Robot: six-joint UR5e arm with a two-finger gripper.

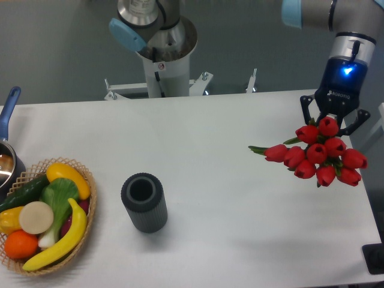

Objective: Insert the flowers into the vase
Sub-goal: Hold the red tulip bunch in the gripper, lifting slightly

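Note:
The flowers (319, 155), a tight bunch of red tulip buds with a green leaf tip pointing left, hang at the right side of the table with the buds facing the camera. My gripper (333, 127) comes down from above right behind the bunch. Its black fingers (307, 109) show on either side of the top buds, and the buds hide the fingertips and stems. It looks shut on the stems. The vase (144, 202), a short dark grey ribbed cylinder, stands upright left of centre with its round mouth empty, far to the left of the flowers.
A wicker basket (90, 210) of fruit and vegetables sits at the front left, close to the vase. A pot with a blue handle (8, 108) is at the left edge. The arm's base column (165, 60) stands behind the table.

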